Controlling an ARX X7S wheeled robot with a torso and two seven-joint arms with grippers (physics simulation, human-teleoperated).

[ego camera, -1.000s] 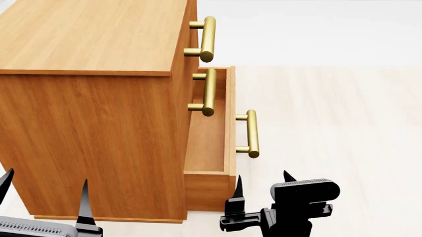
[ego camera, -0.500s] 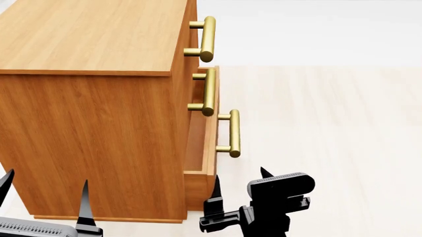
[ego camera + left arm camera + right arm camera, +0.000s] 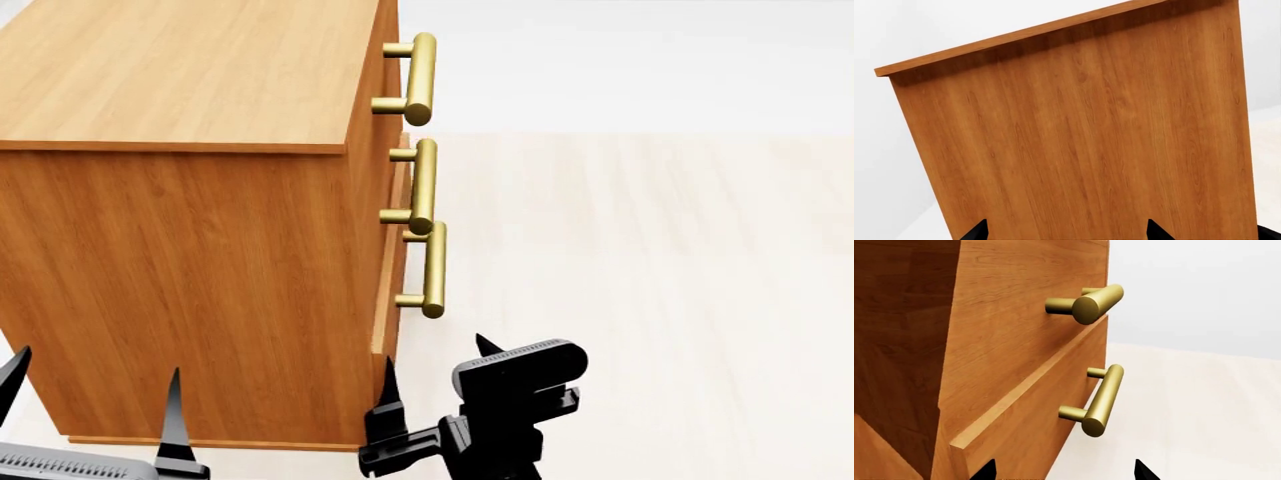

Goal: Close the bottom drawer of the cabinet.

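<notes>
The orange-brown cabinet [image 3: 187, 250] fills the left of the head view, with three brass bar handles down its front. The bottom drawer [image 3: 388, 300] stands out only slightly from the cabinet face, its handle [image 3: 431, 270] just below the middle drawer's handle [image 3: 423, 185]. My right gripper [image 3: 437, 355] is open and empty, one fingertip [image 3: 388, 372] close against the drawer front's near end. In the right wrist view the bottom drawer front [image 3: 1031, 407] and its handle [image 3: 1102, 400] lie just ahead of the open gripper [image 3: 1065, 470]. My left gripper [image 3: 94, 370] is open and empty, facing the cabinet's side [image 3: 1087, 140].
Pale wood floor [image 3: 641, 300] stretches to the right of the cabinet, with a white wall [image 3: 627, 60] behind. The top drawer handle [image 3: 420, 78] and the middle drawer's handle [image 3: 1094, 302] stick out from shut drawers.
The bottom drawer has slid in from well open to nearly flush. My right gripper has moved left with the drawer front. The left gripper has barely moved.
</notes>
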